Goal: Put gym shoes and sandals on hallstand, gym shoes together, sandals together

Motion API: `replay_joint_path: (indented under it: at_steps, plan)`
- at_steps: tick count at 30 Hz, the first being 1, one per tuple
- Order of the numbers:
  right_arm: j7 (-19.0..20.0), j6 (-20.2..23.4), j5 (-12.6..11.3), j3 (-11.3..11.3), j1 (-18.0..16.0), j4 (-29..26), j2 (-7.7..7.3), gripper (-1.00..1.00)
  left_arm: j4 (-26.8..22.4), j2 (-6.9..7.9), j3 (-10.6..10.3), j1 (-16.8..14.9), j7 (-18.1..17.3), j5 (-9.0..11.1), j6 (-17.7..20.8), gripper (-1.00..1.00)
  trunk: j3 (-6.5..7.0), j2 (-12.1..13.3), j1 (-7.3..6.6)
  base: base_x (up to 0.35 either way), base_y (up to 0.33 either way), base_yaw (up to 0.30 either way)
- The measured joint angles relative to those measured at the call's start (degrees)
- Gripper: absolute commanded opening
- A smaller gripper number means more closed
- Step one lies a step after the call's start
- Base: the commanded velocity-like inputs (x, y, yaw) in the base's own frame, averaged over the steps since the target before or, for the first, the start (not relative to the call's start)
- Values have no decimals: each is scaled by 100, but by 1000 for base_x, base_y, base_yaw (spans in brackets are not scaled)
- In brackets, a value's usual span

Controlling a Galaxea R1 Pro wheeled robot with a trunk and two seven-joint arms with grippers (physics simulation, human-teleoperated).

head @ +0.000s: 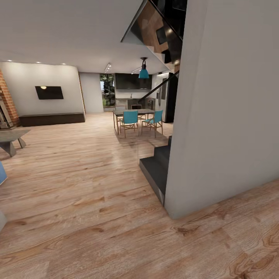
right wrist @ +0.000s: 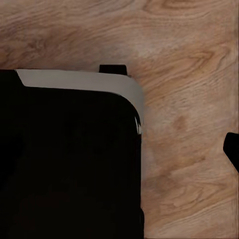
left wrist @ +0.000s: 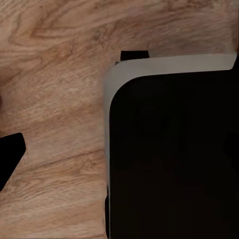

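The head view looks across a big room with a light brown wood floor (head: pixel 77 186). A grey wall (head: pixel 224 116) stands close on the right side, and dark stairs (head: pixel 157 166) start just left of that wall. Far past the stairs there is a table (head: pixel 133 113) with blue chairs (head: pixel 130 118) around it, and a blue lamp (head: pixel 143 72) hangs above the table. Well to the left of the wall a black TV (head: pixel 49 92) hangs over a long low bench (head: pixel 52 118). The shoes, the sandals and the shoe rack are not to be seen from here. Each wrist view looks down at the wood floor (left wrist: pixel 55 74) beside the robot's black base with its pale rounded edge (left wrist: pixel 169 67). A small black piece (left wrist: pixel 10 154) pokes in from the side, but I cannot tell if either gripper is apart or together
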Motion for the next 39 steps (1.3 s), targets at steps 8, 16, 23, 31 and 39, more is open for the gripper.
replay_joint_path:
  at_steps: [8,16,23,31,39]
  plan:
    - [-4,-1182,-16,-24,-23,-480,-127,100,-434,6,4,-411,0,7,-709,100,-1,0,0,0,0,0]
    - [2,-1600,-36,-32,-276,-2188,-129,100,-1439,16,9,-585,-45,35,-1288,100,0,0,0,0,0,0]
    - [26,-1646,-18,-19,-412,-2186,-128,100,-1413,12,19,-583,-73,40,-1381,100,0,0,0,0,0,0]
    - [39,-1654,-3,4,-436,-2187,-127,100,-1382,41,20,-543,-77,39,-1544,100,0,0,0,0,0,0]
    - [11,-1652,-15,-22,-440,-2190,-122,100,-1379,75,26,-526,-72,73,-1656,100,0,0,0,0,0,42]
